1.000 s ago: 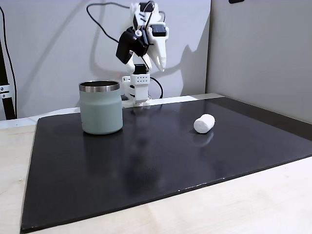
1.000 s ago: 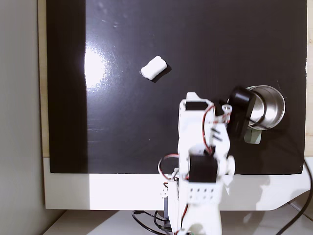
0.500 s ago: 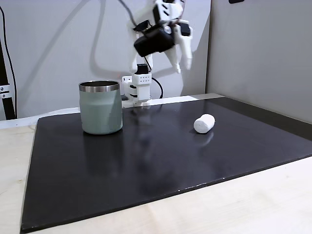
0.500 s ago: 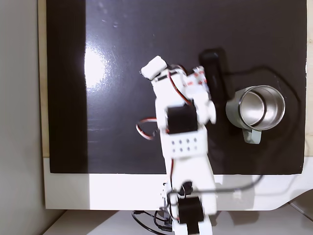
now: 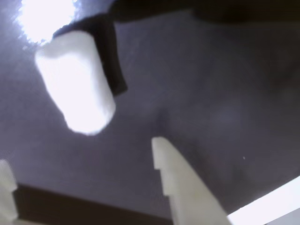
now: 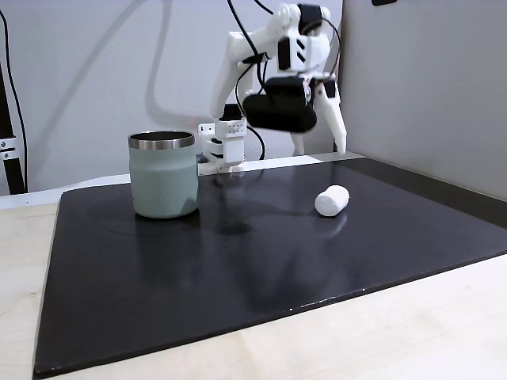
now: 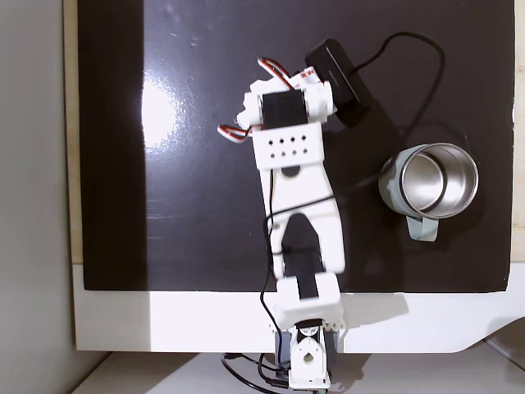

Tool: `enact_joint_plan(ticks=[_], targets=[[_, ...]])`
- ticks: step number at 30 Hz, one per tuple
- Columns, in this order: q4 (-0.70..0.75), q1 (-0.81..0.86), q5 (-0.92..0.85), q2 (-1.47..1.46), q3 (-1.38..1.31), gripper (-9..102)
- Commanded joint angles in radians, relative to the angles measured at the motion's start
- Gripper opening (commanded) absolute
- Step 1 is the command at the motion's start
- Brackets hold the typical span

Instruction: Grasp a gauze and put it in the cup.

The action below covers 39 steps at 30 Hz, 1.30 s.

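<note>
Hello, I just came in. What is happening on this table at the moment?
A small robot arm is reaching out over a black mat, its tool hanging in the air above a white gauze roll. The tool looks open and holds nothing; the roll lies on its side on the mat, untouched. In the wrist view the roll sits just ahead of the white fingers. The grey-green cup stands apart, upright and empty.

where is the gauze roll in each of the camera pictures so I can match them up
Wrist view: the gauze lies in the upper left, on the black mat.
Fixed view from the side: it lies right of centre, on the mat, below the raised hand.
Fixed view from above: I cannot make it out; the arm stretches over that part of the mat.
Shared landmark: the black mat.
</note>
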Motion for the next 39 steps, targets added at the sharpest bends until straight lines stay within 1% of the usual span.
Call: enact_joint_plan(ticks=[1, 3, 7, 15, 23, 27, 33, 39], targets=[[0.04, -0.006, -0.009, -0.094, -0.179, 34], [0.071, -0.012, -0.011, -0.179, -0.281, 34], [0.074, -0.025, -0.021, -0.279, -0.374, 34], [0.075, -0.043, -0.02, -0.425, -0.466, 34], [0.075, -0.063, -0.015, -0.497, -0.494, 33], [0.075, -0.069, -0.008, -0.508, -0.503, 28], [0.075, -0.067, 0.018, -0.517, -0.526, 13], [0.077, -0.067, 0.026, -0.518, -0.526, 3]])
